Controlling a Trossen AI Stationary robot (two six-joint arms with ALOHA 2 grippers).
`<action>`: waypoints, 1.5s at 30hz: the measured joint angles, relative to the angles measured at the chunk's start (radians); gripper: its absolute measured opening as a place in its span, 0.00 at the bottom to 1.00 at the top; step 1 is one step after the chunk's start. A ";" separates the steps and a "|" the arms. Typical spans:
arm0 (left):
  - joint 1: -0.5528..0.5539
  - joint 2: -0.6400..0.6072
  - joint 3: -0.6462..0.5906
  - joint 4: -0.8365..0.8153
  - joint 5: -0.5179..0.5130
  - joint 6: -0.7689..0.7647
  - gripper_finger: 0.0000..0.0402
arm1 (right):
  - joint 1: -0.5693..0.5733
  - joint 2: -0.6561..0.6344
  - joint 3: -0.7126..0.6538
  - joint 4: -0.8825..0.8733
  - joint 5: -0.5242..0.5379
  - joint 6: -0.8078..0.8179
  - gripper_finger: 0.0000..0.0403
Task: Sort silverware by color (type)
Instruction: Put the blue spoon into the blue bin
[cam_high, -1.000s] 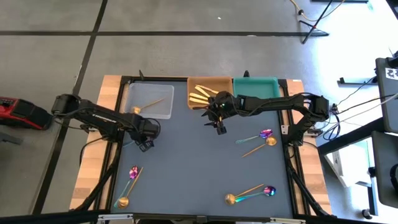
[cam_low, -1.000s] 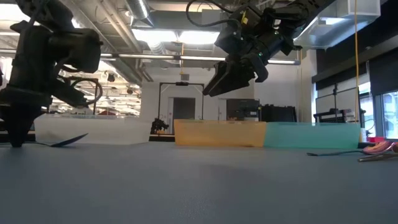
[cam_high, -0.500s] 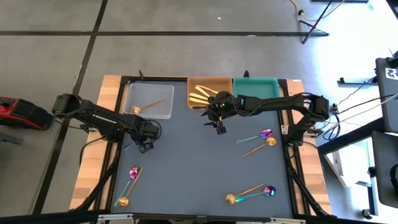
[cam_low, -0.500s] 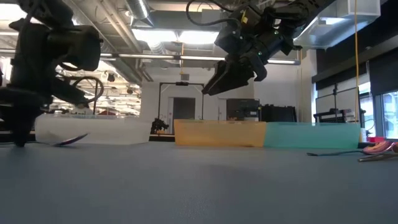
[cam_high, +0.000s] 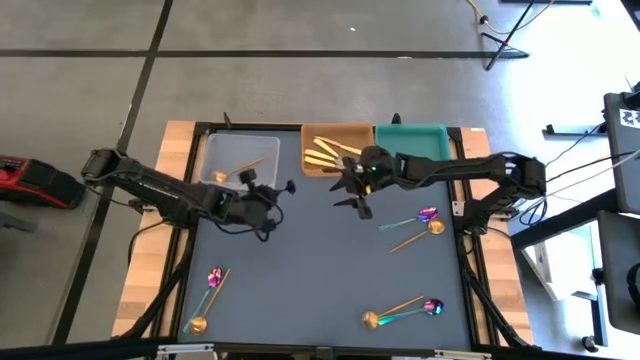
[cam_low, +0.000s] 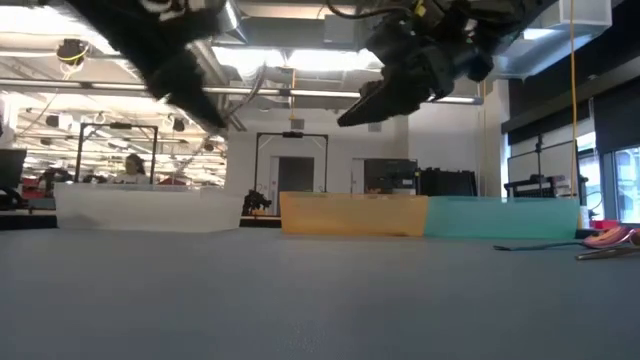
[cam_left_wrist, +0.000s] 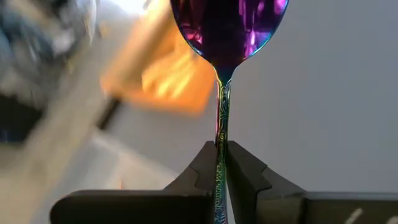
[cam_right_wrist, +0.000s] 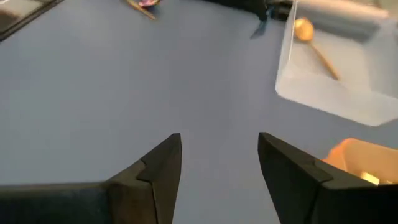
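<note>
My left gripper is above the mat's middle-left, shut on an iridescent purple-teal spoon, whose bowl points toward the orange tray. My right gripper hovers open over the mat in front of the orange tray and touches nothing; its fingers show apart in the right wrist view. Pale gold knives lie in the orange tray. One copper-gold spoon lies in the clear tray. The teal tray looks bare. My left gripper pinches the spoon's slim handle between its two fingers. The spoon lies along the fingers, and its bowl sticks out past them. It is lifted clear of the mat.
Pairs of spoons lie on the mat: a purple and a copper one at the right, two near the left edge, and two at the near right. The three trays line the far edge. The mat's middle is bare.
My left gripper has risen from the mat by the clear tray, taking the purple spoon off the table, and has swung toward the right and turned. My right gripper has shifted slightly toward the right.
</note>
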 joint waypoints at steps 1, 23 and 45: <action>0.001 0.000 -0.009 0.077 -0.009 0.059 0.04 | 0.000 -0.002 -0.012 0.034 0.014 0.010 0.49; 0.189 0.094 -0.073 0.562 0.079 0.332 0.04 | 0.035 0.042 -0.023 0.551 0.182 0.197 0.57; 0.218 0.111 -0.073 0.596 0.098 0.315 0.05 | 0.071 0.175 -0.023 0.805 0.414 0.203 0.61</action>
